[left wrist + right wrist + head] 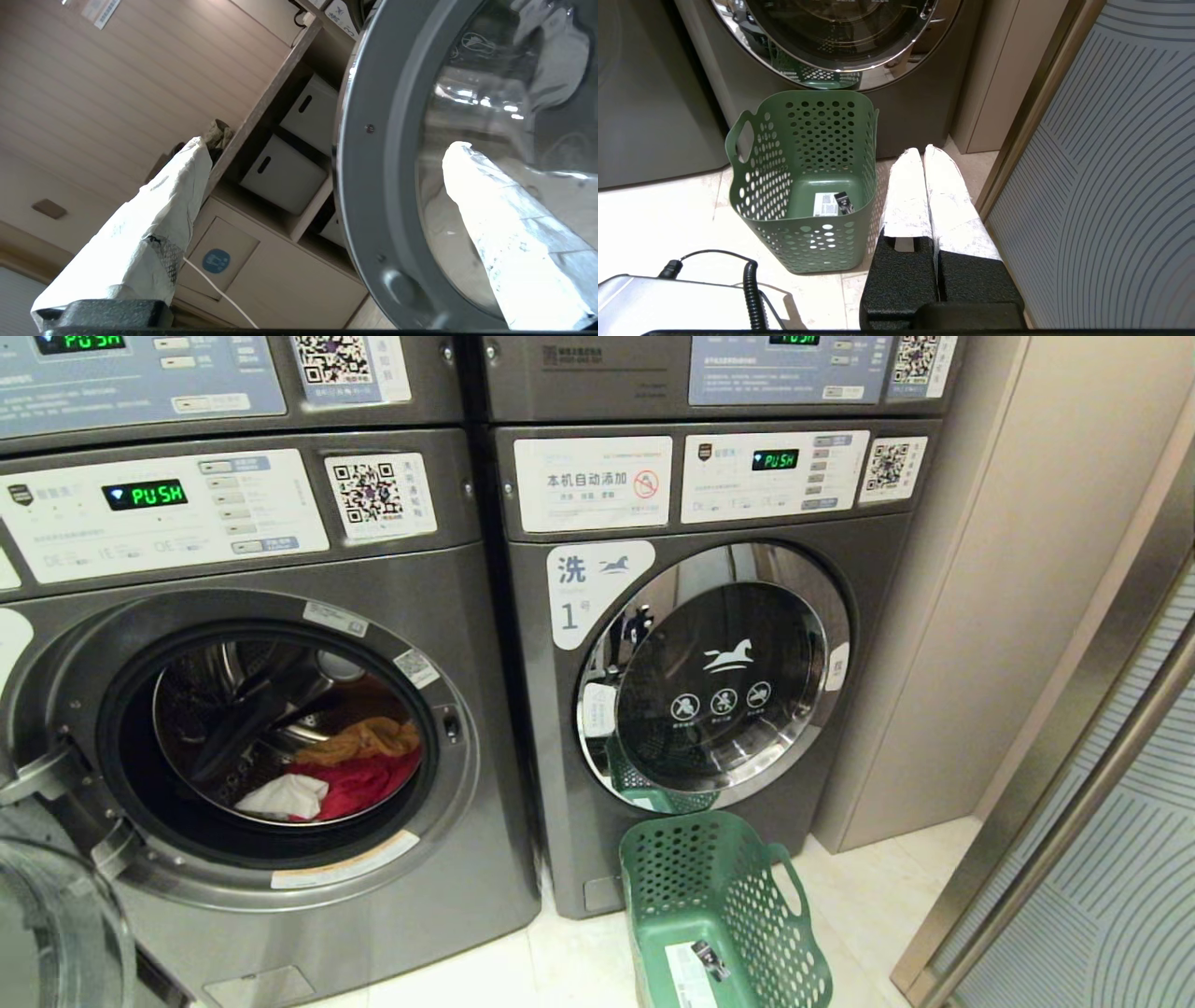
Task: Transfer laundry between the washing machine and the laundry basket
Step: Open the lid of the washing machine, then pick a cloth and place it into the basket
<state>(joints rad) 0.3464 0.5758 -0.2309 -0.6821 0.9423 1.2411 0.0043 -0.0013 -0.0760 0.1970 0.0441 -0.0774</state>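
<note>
3 garments (350, 770), mustard, red and white, are heaped inside the open drum of the washing machine (280, 709) at 9 o'clock. The empty laundry basket (719, 915) is set on the floor at 5 o'clock. The left gripper (322, 149) is spread wide beside the glass door (467, 140); the right gripper (924, 154) is clenched on nothing beside the basket.

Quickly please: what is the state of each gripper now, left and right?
Left gripper: open, holding nothing, beside the grey-rimmed glass washer door.
Right gripper: closed, empty, near the green perforated plastic basket.
</note>
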